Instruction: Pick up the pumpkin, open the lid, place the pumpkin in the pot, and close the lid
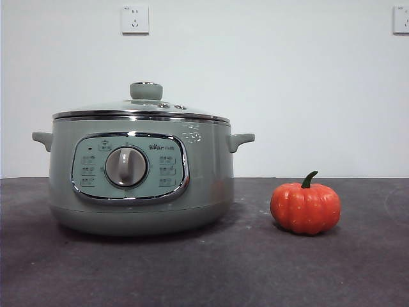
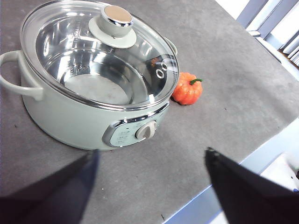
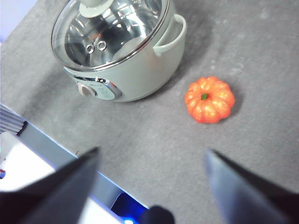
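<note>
The sage-green pot [image 1: 137,173] stands on the dark table at the left, with its glass lid [image 1: 142,109] shut on it and the green knob [image 1: 146,91] on top. The orange pumpkin [image 1: 305,207] sits upright on the table to the pot's right, apart from it. In the left wrist view the pot [image 2: 70,116], lid [image 2: 100,51] and pumpkin [image 2: 187,89] show well beyond my open, empty left gripper [image 2: 152,161]. In the right wrist view the pumpkin [image 3: 210,100] and pot [image 3: 135,74] lie beyond my open, empty right gripper [image 3: 152,158]. Neither gripper shows in the front view.
The table's front edge [image 2: 205,196] runs close under both grippers. A white wall with two sockets [image 1: 135,19] stands behind the table. Bare table top lies in front of the pot and around the pumpkin.
</note>
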`<move>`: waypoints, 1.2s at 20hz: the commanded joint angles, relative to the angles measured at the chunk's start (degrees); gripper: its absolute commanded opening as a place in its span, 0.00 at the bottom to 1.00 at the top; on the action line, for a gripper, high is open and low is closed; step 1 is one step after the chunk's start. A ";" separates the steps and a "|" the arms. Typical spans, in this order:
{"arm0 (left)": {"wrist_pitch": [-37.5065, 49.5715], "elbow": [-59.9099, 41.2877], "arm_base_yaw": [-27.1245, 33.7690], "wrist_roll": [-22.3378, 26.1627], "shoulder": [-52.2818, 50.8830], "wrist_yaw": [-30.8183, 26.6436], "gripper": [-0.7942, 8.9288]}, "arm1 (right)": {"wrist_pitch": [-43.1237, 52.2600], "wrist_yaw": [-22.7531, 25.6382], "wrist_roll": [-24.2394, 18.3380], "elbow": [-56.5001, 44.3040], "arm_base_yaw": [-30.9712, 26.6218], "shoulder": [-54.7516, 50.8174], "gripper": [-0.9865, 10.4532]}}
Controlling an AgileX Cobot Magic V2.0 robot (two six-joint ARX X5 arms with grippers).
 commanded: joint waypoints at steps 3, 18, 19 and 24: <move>0.26 0.02 0.04 0.59 -0.09 0.09 0.92 | 2.38 0.81 0.46 0.00 1.88 3.04 0.75; 0.24 0.02 0.04 0.59 -0.09 0.07 0.92 | 21.70 19.89 0.39 0.00 15.32 34.73 0.75; 0.24 0.02 0.04 0.57 -0.09 0.07 0.92 | 23.12 21.59 0.37 0.00 15.76 36.70 0.75; 0.22 0.02 0.04 0.59 -0.09 0.07 0.92 | 27.67 24.52 0.04 0.00 16.28 43.98 0.75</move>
